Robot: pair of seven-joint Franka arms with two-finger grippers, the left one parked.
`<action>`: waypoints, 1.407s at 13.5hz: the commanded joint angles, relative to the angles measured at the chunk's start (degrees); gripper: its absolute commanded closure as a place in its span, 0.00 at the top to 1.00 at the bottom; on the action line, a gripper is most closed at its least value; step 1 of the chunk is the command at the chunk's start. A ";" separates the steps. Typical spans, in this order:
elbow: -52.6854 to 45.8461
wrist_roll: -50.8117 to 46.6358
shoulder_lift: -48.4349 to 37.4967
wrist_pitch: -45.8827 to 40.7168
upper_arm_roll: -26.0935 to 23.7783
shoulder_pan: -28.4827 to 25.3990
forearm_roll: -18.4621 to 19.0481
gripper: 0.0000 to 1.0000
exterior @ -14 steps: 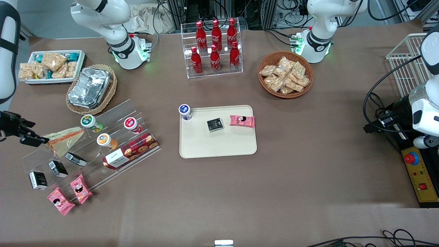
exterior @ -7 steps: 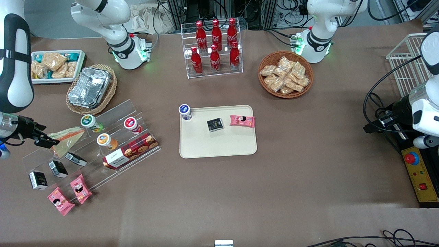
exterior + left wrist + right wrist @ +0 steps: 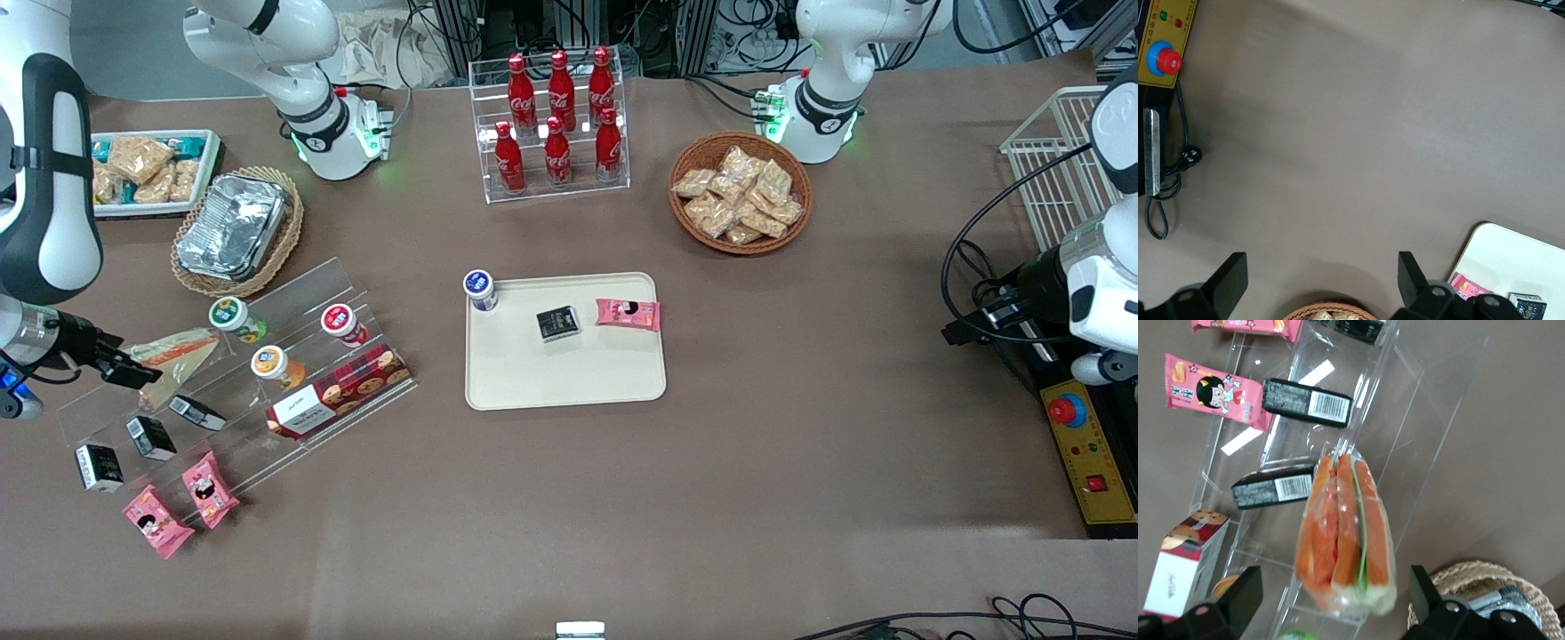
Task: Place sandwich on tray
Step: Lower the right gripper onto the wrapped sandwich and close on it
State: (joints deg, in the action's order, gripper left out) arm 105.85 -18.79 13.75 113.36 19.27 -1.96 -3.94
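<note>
The sandwich (image 3: 178,354), a wrapped wedge with orange and green filling, lies on the top step of a clear acrylic stand (image 3: 240,373) toward the working arm's end of the table. In the right wrist view the sandwich (image 3: 1346,533) sits between my two fingers. My gripper (image 3: 133,373) is open, its fingers spread wide well above the sandwich without touching it. The cream tray (image 3: 569,373) lies mid-table, holding a blue-lidded cup (image 3: 480,290), a black packet (image 3: 557,323) and a pink snack packet (image 3: 628,313).
The stand also holds cups, black packets (image 3: 1308,403), a biscuit box (image 3: 338,391) and pink packets (image 3: 178,502). A wicker basket with a foil container (image 3: 233,227) and a white tub of snacks (image 3: 147,169) stand farther from the camera. A cola rack (image 3: 553,124) and snack basket (image 3: 740,191) stand nearby.
My gripper has moved down toward the sandwich, and its open fingers now hover above the sandwich. The sandwich has not moved.
</note>
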 commanded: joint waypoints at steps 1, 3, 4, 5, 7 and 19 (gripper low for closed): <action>0.33 1.83 1.19 3.00 0.25 0.29 -0.99 0.98; 0.33 1.83 2.06 4.23 0.25 0.29 -0.99 0.98; 0.33 1.83 2.50 4.49 0.59 0.64 -0.99 0.98; 0.33 1.83 2.77 5.02 0.86 0.73 -1.07 0.98; 0.33 1.74 3.12 5.20 0.95 0.73 -1.60 0.93; -6.51 14.04 2.16 -8.91 5.87 1.08 -8.72 0.00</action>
State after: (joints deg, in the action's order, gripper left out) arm 103.97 -6.05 16.42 110.88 24.63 -1.27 -10.80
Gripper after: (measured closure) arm 0.634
